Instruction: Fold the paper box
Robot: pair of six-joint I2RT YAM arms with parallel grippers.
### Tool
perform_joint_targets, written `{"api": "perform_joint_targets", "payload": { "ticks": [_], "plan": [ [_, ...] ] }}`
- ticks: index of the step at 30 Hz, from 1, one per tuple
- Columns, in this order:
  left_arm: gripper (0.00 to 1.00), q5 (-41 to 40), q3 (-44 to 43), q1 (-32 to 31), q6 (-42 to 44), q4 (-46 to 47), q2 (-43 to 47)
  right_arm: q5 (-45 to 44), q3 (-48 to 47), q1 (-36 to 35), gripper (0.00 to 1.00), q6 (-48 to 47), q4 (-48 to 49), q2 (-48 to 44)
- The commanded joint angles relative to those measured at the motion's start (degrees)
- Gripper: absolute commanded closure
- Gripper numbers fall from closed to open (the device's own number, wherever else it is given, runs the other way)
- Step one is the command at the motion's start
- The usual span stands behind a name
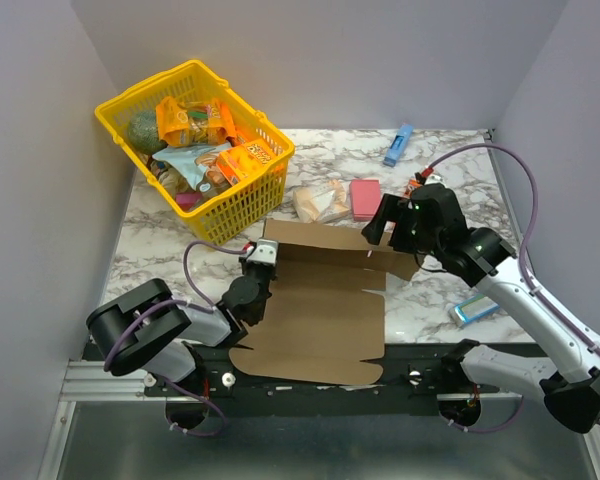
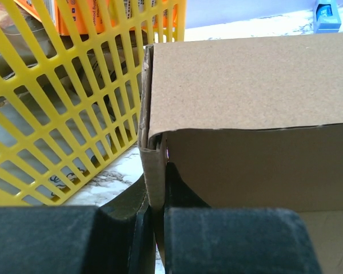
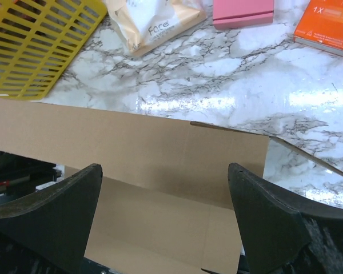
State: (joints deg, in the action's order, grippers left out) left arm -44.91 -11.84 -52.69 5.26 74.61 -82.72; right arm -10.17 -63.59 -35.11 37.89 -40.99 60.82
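Observation:
The paper box point(image 1: 320, 310) is a brown cardboard die-cut sheet lying at the table's near edge, its far wall folded up. My left gripper point(image 1: 255, 285) is shut on the box's left side flap, which stands upright between the pads in the left wrist view point(image 2: 154, 171). My right gripper point(image 1: 385, 228) is open and empty, hovering above the far right corner of the raised wall. In the right wrist view the wall point(image 3: 160, 154) lies below and between the spread fingers point(image 3: 63, 217).
A yellow basket point(image 1: 265, 180) full of snack packs stands at the back left, close to the box's far left corner. A tissue pack point(image 1: 318, 203), a pink block point(image 1: 365, 198), a blue item point(image 1: 397, 145) and a small blue-edged item point(image 1: 475, 311) lie around.

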Motion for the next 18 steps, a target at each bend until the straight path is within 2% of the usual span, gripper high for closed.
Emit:
{"api": "perform_joint_targets", "payload": {
  "ticks": [1, 6, 10, 18],
  "plan": [
    [0.94, -3.5, 1.1, -0.8, -0.9, 0.2, 1.6, 1.2, 3.2, 0.5, 0.03, 0.3, 2.1, 0.4],
    [0.94, -4.2, 1.2, -1.8, -1.6, 0.0, 1.2, 1.3, 7.3, 0.5, 0.04, 2.0, 2.6, -0.9],
    [0.94, -4.4, 1.4, -2.7, -1.5, 0.9, 0.5, 2.4, 10.9, 0.6, 0.04, 2.7, 7.1, -2.3],
    [0.94, -5.7, 1.9, -4.2, -1.4, 1.8, -0.4, 8.8, 10.6, 2.5, 0.04, 3.9, 11.8, 1.1]
  ]
}}
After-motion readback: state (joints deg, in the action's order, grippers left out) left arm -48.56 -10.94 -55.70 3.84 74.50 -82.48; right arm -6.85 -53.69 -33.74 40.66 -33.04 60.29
